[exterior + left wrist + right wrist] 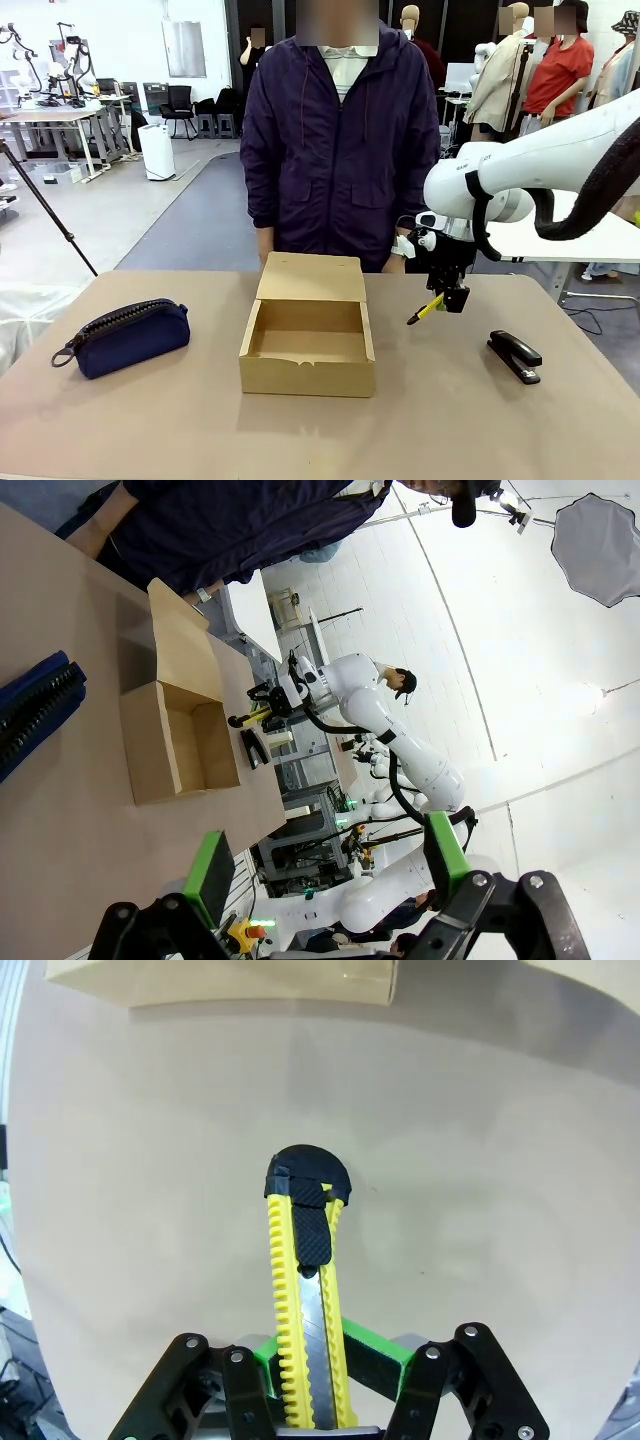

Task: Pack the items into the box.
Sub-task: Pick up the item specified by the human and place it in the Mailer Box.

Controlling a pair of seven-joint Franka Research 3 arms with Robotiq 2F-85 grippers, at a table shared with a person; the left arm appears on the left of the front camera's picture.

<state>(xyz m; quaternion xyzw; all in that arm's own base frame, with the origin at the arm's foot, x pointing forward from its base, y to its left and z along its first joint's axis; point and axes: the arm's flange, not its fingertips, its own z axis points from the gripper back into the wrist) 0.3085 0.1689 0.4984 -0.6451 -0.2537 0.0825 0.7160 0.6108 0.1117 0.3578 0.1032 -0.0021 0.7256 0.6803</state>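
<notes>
My right gripper [452, 298] hangs above the table, to the right of the box, shut on the yellow-and-black utility knife [427, 310]. In the right wrist view the knife [308, 1310] sticks out between the green pads [375, 1348], over bare tabletop, with the box's wall [230, 982] at the top edge. The brown cardboard box [309, 362] stands open at the table's middle, flap lid raised toward the person, nothing visible inside. The navy zippered pouch [128, 336] lies at the left. My left gripper [325, 868] is open and holds nothing, high above the table's left end, looking over the pouch [30, 712] and box [180, 742].
A black stapler [515, 356] lies on the table right of the gripper. A person in a dark purple jacket [340, 140] stands at the far edge behind the box, hands low. A tripod leg [45, 210] stands off the left side.
</notes>
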